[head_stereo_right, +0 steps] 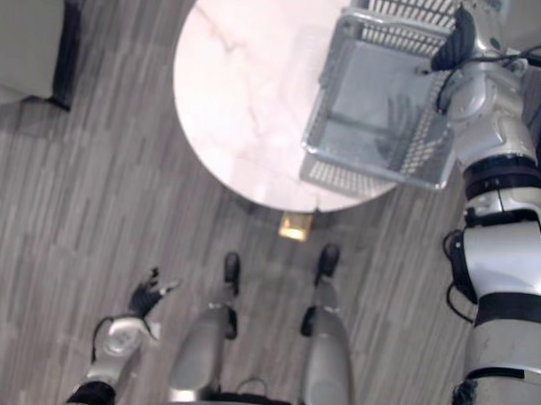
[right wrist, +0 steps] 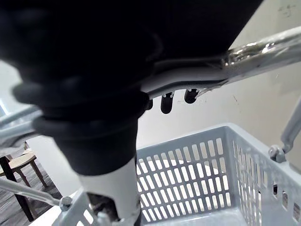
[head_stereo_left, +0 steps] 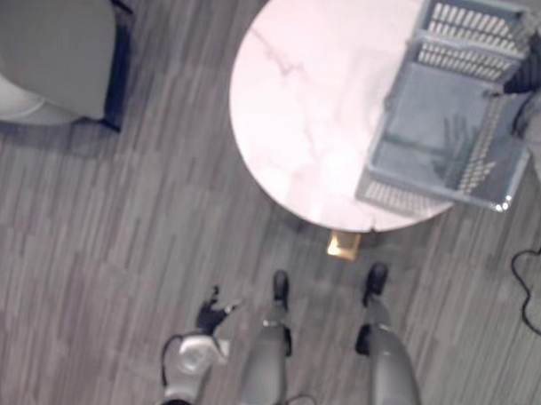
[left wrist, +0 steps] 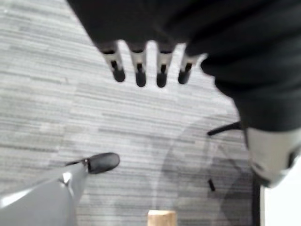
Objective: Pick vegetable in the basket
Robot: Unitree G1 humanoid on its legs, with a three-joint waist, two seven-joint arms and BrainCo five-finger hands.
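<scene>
Basket point(head_stereo_right: 360, 177) looks empty, its handle point(right wrist: 263, 47) clasped in my right hand point(head_stereo_right: 456, 40); left hand point(head_stereo_right: 147, 296) hangs slack-fingered, nothing picked yet.

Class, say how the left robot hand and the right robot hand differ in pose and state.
The left robot hand hangs low over the floor, fingers straight and empty; the right robot hand is raised at the basket, fingers curled round its handle. Both have dark-tipped fingers.
</scene>
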